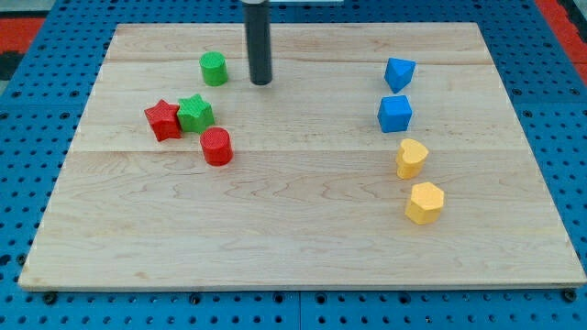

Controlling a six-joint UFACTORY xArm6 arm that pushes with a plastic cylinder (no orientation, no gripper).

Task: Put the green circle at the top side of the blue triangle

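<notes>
Lab: wooden board [303, 238], blue pegboard [37, 73]

Evenly and brightly lit from overhead, sharp across the wooden board [293, 229], without glare or motion blur, with only soft, short shadows hugging the blocks on the board and slight perspective narrowing toward the board's top edge.

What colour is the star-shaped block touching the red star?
Green, seen in the camera view.
</notes>
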